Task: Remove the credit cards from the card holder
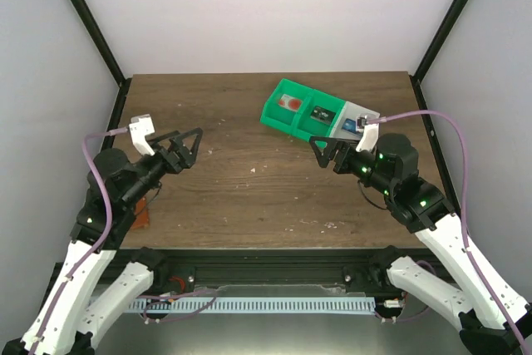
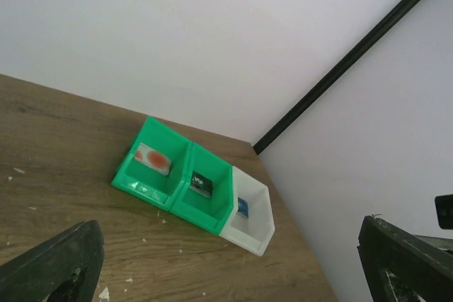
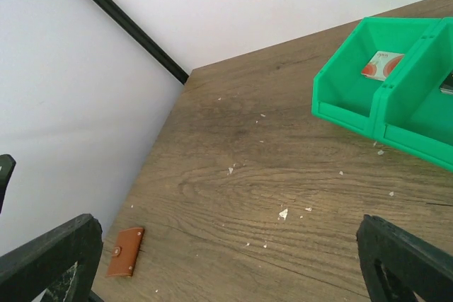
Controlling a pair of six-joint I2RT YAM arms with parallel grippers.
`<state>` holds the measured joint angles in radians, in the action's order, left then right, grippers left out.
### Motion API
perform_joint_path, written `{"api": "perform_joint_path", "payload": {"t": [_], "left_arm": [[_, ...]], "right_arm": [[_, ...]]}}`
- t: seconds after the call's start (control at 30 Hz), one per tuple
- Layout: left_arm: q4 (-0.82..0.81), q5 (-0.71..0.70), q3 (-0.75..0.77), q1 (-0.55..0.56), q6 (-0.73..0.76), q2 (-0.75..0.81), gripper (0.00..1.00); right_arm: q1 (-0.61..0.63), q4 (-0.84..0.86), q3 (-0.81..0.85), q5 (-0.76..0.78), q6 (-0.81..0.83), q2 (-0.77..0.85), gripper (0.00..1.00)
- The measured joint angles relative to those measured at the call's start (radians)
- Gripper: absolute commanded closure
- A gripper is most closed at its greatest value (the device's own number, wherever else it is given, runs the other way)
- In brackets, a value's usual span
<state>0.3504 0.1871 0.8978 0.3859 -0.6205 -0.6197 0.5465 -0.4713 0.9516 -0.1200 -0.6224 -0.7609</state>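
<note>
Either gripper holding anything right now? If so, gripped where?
Nothing is held. The left gripper and right gripper are both open and empty. The card holder lies shut, apart from both.

Overhead view, low wrist views, shared trays (image 1: 281, 120)

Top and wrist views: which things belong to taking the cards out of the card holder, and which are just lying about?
Job: card holder, folded shut; left pincer, open; right pincer, open.
Lying about: two green trays; white tray; a card in each tray; crumbs.
</note>
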Motion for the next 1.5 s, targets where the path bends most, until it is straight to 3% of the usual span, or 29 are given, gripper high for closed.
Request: {"api": "perform_joint_path", "payload": {"t": [0.27, 0.47, 0.73, 0.83, 1.07, 1.13, 1.5], "left_arm": [[0.054, -0.062, 0.006, 0.0, -0.01, -0.011, 0.0], [0.115, -0.2, 0.021, 0.0, -0.04, -0.031, 0.0], [0.218, -0.397, 0.018, -0.032, -0.108, -0.177, 0.0], [0.228, -0.397, -0.007, -0.103, -0.119, -0.221, 0.0], [0.197, -0.212, -0.183, -0.495, -0.221, -0.276, 0.05], [0.202, -0.2, -0.224, -0.569, -0.262, -0.296, 0.03], [0.224, -0.467, -0.273, -0.663, -0.404, -0.336, 0.01]], "right_arm": [[0.0, 0.001, 0.0, -0.008, -0.004, 0.0, 0.0], [0.0, 0.002, 0.0, -0.01, -0.004, 0.0, 0.0], [0.0, 0.013, -0.004, -0.023, -0.003, -0.002, 0.0], [0.0, 0.023, -0.005, -0.031, -0.002, -0.002, 0.0], [0.0, 0.045, -0.006, -0.049, 0.002, -0.008, 0.0], [0.0, 0.047, -0.006, -0.054, 0.002, -0.019, 0.0], [0.0, 0.034, -0.004, -0.06, 0.015, -0.039, 0.0]]}}
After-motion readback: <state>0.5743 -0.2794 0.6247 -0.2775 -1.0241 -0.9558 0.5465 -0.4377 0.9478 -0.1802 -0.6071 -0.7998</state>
